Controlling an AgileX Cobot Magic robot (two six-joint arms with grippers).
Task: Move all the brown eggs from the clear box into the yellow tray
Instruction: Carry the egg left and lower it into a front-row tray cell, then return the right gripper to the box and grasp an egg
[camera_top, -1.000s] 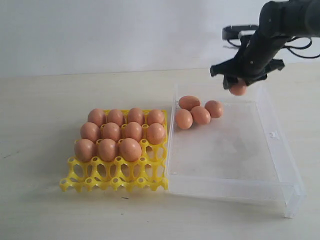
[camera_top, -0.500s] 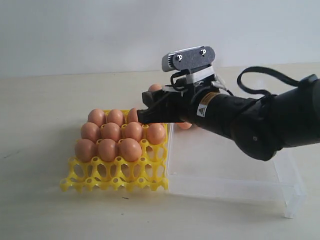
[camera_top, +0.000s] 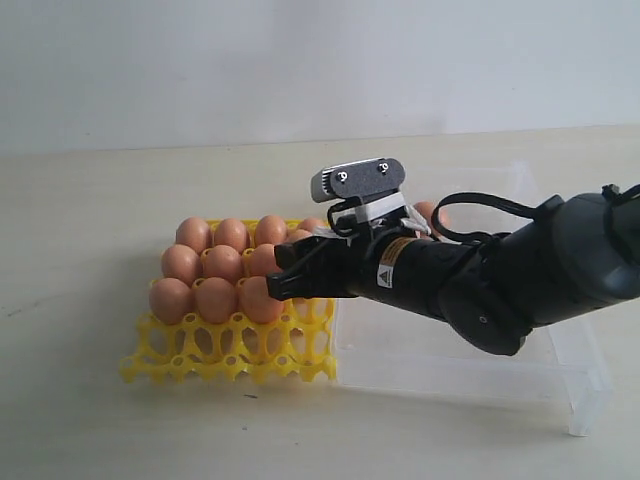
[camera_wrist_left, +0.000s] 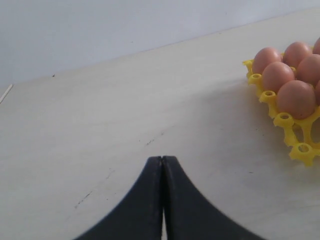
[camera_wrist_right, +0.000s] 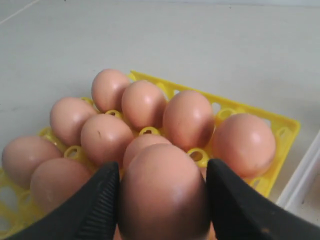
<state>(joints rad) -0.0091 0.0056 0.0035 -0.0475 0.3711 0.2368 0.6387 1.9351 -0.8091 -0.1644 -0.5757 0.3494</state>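
Exterior view: the right gripper (camera_top: 288, 272) hangs low over the yellow tray (camera_top: 200, 358), which holds rows of brown eggs (camera_top: 215, 298), at the edge nearest the clear box (camera_top: 590, 385). Left wrist view: the left gripper (camera_wrist_left: 161, 161), jaws pressed together and empty, sits above bare table (camera_wrist_left: 100, 125) off the tray's side. Right wrist view: black fingers (camera_wrist_right: 100, 200) clasp one egg (camera_wrist_right: 162, 195) above the tray's filled cups. This looks like the placing step, which calls for lowering the egg into a free cup, then releasing.
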